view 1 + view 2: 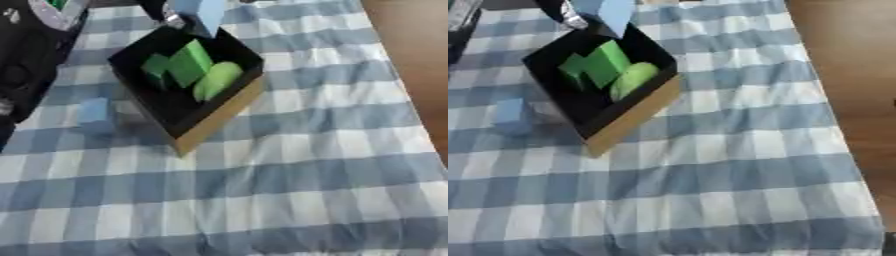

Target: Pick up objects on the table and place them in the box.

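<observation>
Box (214, 117), black inside with tan outer wall, sits askew on blue-checked cloth (289, 190) over the counter. Inside: two green blocks (179, 65) and a paler green rounded piece (216, 80). Light blue block (199, 12) above the far corner, held by a dark hand (566, 15) at top edge; which hand and how the fingers grasp, cannot tell. Another blue block (94, 114) on the cloth left of the box.

The table (306, 165) has a blue and white checked cloth (289, 200) over it. A black box (188, 107) with a tan side sits on the cloth, turned at a slant. A small blue block (94, 114) lies on the cloth just left of the box.
</observation>
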